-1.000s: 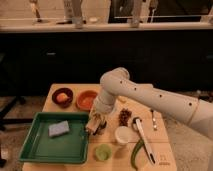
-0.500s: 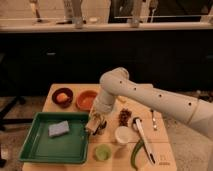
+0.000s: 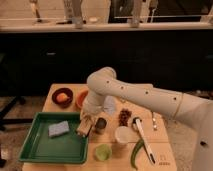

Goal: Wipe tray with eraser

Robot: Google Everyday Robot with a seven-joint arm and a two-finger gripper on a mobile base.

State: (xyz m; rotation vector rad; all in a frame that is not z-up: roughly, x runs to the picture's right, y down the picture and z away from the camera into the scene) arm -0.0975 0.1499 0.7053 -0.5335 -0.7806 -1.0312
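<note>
The green tray [image 3: 37, 150] lies at the front left of the wooden table. A grey-blue sponge pad [image 3: 58, 128] rests inside it near the back. My gripper [image 3: 86, 125] hangs from the white arm right at the tray's right rim. The gripper's own tan tip sits over that rim. Whether the gripper holds anything is not visible.
Behind the tray stand a dark bowl [image 3: 62, 96] with something orange in it and an orange bowl [image 3: 80, 100]. To the gripper's right are a dark cup [image 3: 101, 124], a brown clump [image 3: 124, 116], a white cup [image 3: 123, 134], a green cup [image 3: 102, 151], a green pepper [image 3: 135, 154] and a white utensil [image 3: 144, 140].
</note>
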